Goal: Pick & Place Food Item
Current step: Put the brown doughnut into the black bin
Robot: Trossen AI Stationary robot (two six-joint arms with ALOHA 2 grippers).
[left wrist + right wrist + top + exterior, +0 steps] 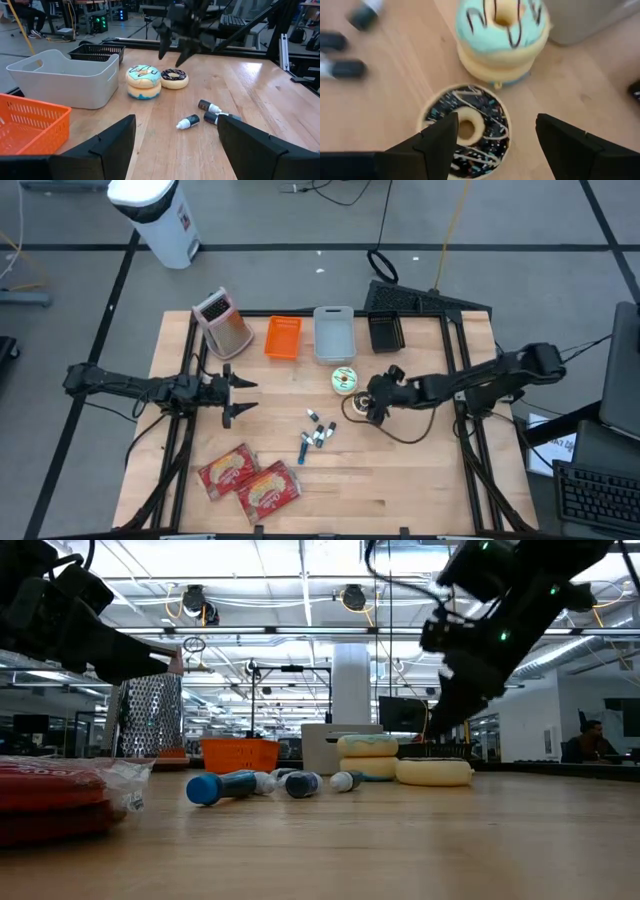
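My arms are all matte black, chunky joints, black cable looping off, little green LEDs glowing.

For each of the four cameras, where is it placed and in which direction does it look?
High view: above the table, looking straight down; both arms show, left tool and right tool.
Low view: at table-top height, looking level across at the bottles and donuts; arms enter from above.
Left wrist view: on the left arm, facing the gray bin and the right arm; own open fingers below.
Right wrist view: looking down over the chocolate donut; own open fingers frame it.
Shared: both wrist views show the teal donut.
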